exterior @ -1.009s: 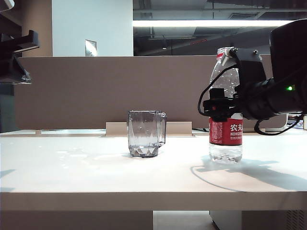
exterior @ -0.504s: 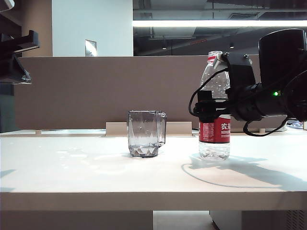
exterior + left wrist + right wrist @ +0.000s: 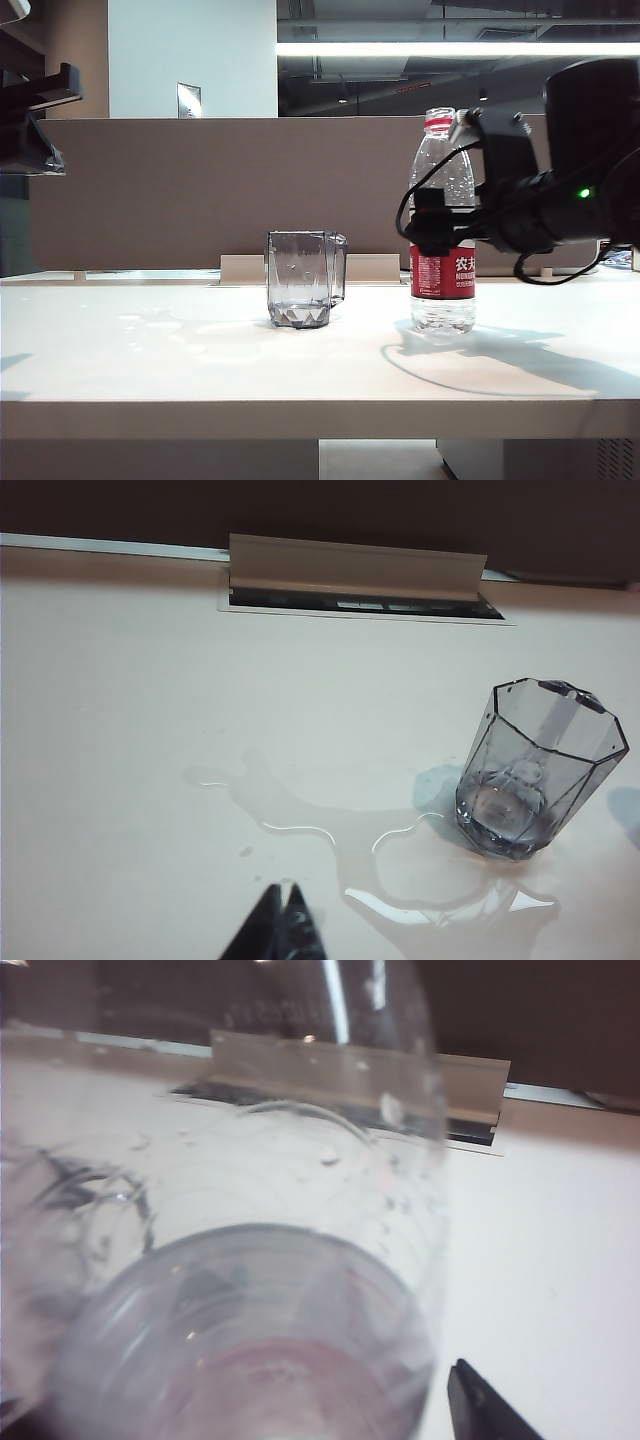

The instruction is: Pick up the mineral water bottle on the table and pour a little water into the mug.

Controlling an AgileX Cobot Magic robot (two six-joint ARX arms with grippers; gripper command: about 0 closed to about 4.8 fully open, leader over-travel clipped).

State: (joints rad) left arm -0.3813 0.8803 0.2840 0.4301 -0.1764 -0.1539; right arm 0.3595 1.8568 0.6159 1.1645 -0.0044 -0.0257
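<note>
Standing upright on the table (image 3: 200, 370), the bottle (image 3: 441, 225) is right of the mug (image 3: 304, 278) and well apart from it. The right gripper (image 3: 432, 228) is level with the bottle's middle, just above the red label, with its jaws spread wide around the body; in the right wrist view one dark finger (image 3: 483, 1408) shows beside the bottle (image 3: 250, 1260) with a gap between them, so nothing is clamped. The left gripper (image 3: 281, 928) hangs above the table at the left, its tips pressed together and holding nothing. A puddle (image 3: 390, 865) lies on the table, reaching the mug (image 3: 535, 770).
</note>
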